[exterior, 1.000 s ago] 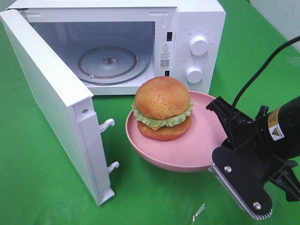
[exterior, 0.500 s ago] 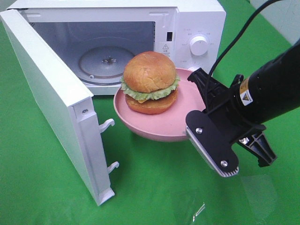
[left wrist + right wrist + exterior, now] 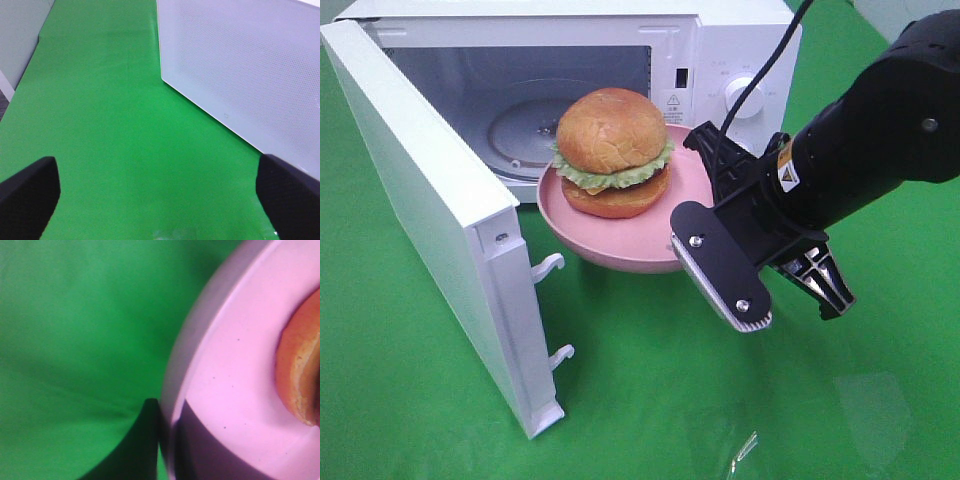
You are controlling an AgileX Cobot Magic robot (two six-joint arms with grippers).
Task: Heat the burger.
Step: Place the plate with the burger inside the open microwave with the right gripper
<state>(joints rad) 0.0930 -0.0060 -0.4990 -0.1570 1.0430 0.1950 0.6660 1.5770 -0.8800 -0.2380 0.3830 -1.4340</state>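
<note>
Since a moment ago, my right gripper (image 3: 700, 205) has carried the pink plate (image 3: 620, 255) up and to the left, closer to the microwave (image 3: 745, 50). My right arm has swung in with it.

My right gripper is pinched tight on the plate's right edge. The burger (image 3: 613, 150) sits upright in the middle of the plate, with its shiny bun on top and green lettuce poking out all around. The plate is up in the air above the green cloth (image 3: 650, 400), right in front of the microwave's open mouth. The burger is not inside yet. The round glass tray (image 3: 515, 130) inside is partly hidden behind it.

The white door (image 3: 430, 210) stands wide open on the left.

My left gripper (image 3: 157, 200) holds nothing. Its two dark fingers (image 3: 27, 195) are far apart, low over the green cloth, beside the door.
</note>
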